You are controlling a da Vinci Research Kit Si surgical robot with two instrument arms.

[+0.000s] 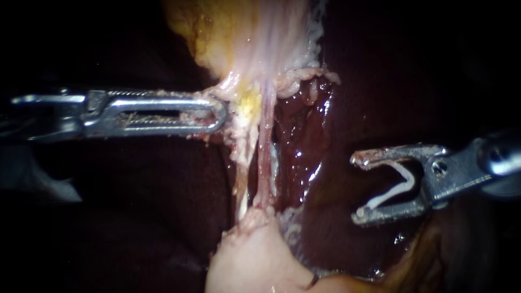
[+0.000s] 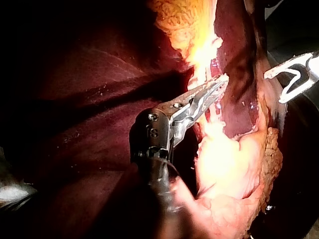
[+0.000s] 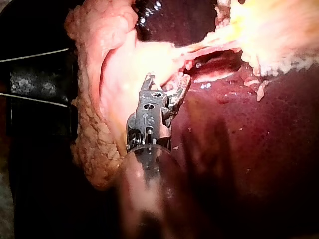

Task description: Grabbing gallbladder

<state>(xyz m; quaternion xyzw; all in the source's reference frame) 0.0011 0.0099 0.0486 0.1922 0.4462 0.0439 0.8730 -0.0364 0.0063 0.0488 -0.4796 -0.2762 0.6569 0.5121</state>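
Your left instrument looks clamped on the gallbladder's narrow lower end, your right instrument holds a clip, so grip gently since it's soft, slippery and probably tears easily.

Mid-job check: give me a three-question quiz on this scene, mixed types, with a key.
1. True or false: the right instrument touches the gallbladder.
2. The left instrument has its jaws: A) wide open, B) shut on pale tissue under the gallbladder, C) shut on a needle.
3. Fill in: the right instrument's jaws hold a white ___.
Key: 1 false; 2 B; 3 clip.
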